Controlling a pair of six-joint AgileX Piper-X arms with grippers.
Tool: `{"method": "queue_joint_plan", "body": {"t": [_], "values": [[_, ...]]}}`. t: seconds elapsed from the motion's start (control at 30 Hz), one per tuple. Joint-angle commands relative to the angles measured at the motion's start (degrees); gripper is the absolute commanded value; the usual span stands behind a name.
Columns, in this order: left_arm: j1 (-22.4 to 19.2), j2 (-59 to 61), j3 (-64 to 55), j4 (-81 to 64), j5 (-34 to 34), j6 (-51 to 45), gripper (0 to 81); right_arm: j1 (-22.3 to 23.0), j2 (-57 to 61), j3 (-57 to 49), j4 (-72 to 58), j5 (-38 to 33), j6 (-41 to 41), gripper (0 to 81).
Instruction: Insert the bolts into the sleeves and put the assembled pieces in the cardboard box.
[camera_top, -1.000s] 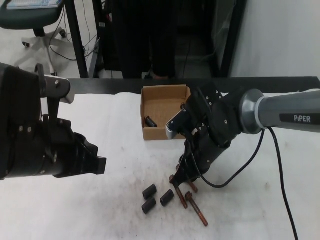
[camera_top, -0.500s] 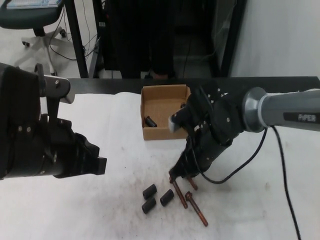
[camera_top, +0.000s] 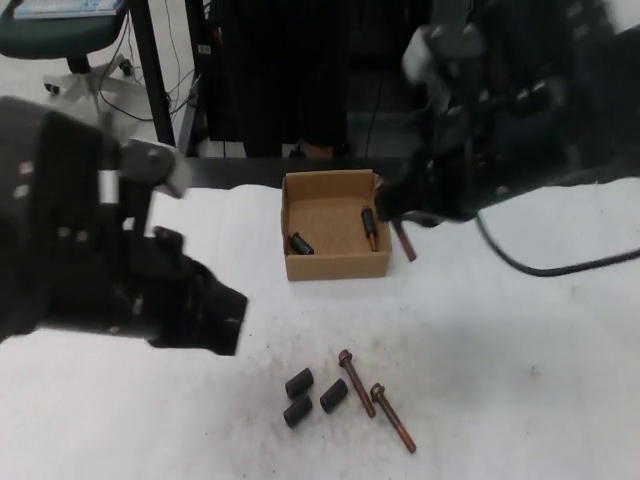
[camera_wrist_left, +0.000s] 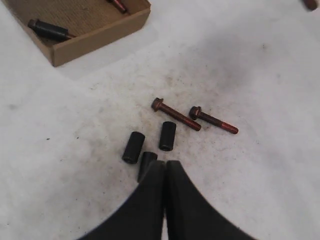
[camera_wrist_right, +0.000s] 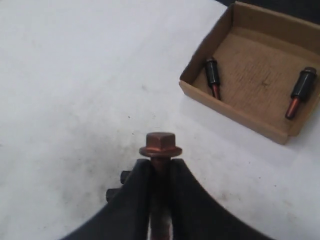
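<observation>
My right gripper is shut on a copper bolt, head outward, held in the air just right of the cardboard box. The same bolt hangs by the box's right wall. Two assembled pieces lie inside the box. On the white table, two loose bolts lie beside three black sleeves. My left gripper is shut with nothing in it, held high in the air to the left of the sleeves.
The white bench cover has open room to the right and front of the loose parts. A dark bench edge runs behind the box. Black stand legs and an office chair are on the floor beyond.
The right arm rose from the loose bolts, carrying one bolt up and back to the box's right side. The left arm shifted a little to the right and forward.
</observation>
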Motion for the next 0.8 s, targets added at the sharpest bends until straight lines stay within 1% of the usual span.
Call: {"method": "queue_joint_plan", "body": {"t": [0.0, 0.17, 0.27, 0.33, 0.37, 0.43, 0.53, 0.6, 0.63, 0.7, 0.77], "values": [[-3.4, 5.4, -3.9, 1.6, -2.2, 2.0, 0.3, -0.3, -5.4, 2.3, 1.1, -1.1, 1.2, 0.8], [-8.0, 18.7, -14.3, 11.8, -6.2, 7.9, 0.3, -0.3, -12.5, 5.9, 6.1, -1.3, 2.0, 0.8], [-9.2, 25.6, -20.6, 17.6, -8.8, 10.4, 0.3, -0.3, -15.7, 7.6, 8.6, -1.3, 2.0, 0.8], [-9.7, 29.3, -24.0, 19.7, -9.0, 10.5, 0.4, -0.3, -17.6, 8.5, 9.6, -1.3, 2.0, 0.8], [-9.9, 30.5, -25.6, 20.4, -9.0, 10.5, 1.8, -0.3, -18.3, 8.8, 9.6, -1.3, 2.0, 0.8], [-10.3, 32.9, -28.2, 21.3, -9.0, 10.5, 8.8, -0.4, -19.6, 9.0, 9.9, -1.2, 2.0, 0.8], [-11.0, 35.0, -30.4, 21.3, -9.0, 10.5, 27.2, -1.6, -21.2, 9.0, 9.9, -1.2, 2.0, 0.8], [-11.6, 35.9, -31.1, 21.3, -9.9, 10.5, 36.1, -3.2, -22.2, 9.0, 9.9, -1.2, 2.0, 0.8], [-12.0, 36.2, -31.4, 21.3, -12.0, 10.8, 39.7, -4.3, -22.6, 9.0, 9.9, -1.2, 2.0, 0.8], [-12.7, 36.6, -31.4, 21.2, -15.4, 12.9, 40.1, -6.2, -23.3, 9.0, 9.9, -1.5, 2.0, 0.8], [-13.3, 36.9, -31.4, 21.5, -17.4, 14.3, 40.1, -8.3, -23.6, 9.0, 9.9, -3.4, 2.0, 0.8]]}}
